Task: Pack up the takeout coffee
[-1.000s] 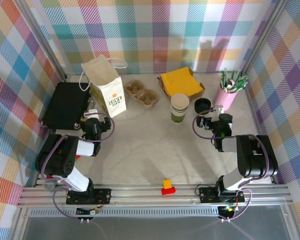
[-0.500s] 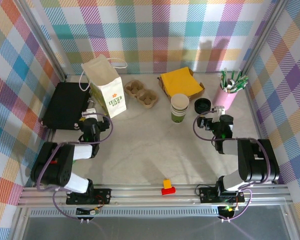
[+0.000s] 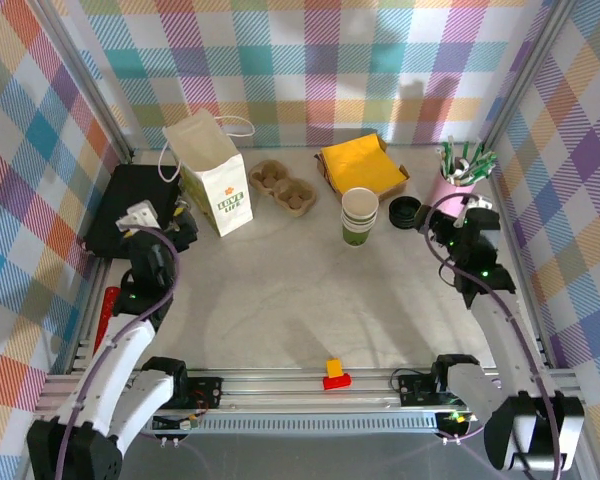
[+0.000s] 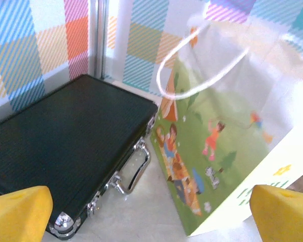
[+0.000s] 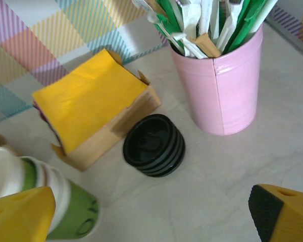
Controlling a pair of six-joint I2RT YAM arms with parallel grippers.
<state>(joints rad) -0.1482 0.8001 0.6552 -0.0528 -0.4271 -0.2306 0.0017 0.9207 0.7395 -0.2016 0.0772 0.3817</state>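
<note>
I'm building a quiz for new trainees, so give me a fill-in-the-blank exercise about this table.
The coffee cup has a ___ lower band.
The stack of black lids sits beside the ___ tumbler of sticks.
The white paper bag stands next to a ___ case.
The left gripper and the right gripper both stand ___.
Missing: green; pink; black; open.

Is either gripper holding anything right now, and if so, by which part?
Nothing is held. The left gripper and the right gripper both stand open with nothing between their fingers, and the takeout coffee stands upright, apart from both.
</note>
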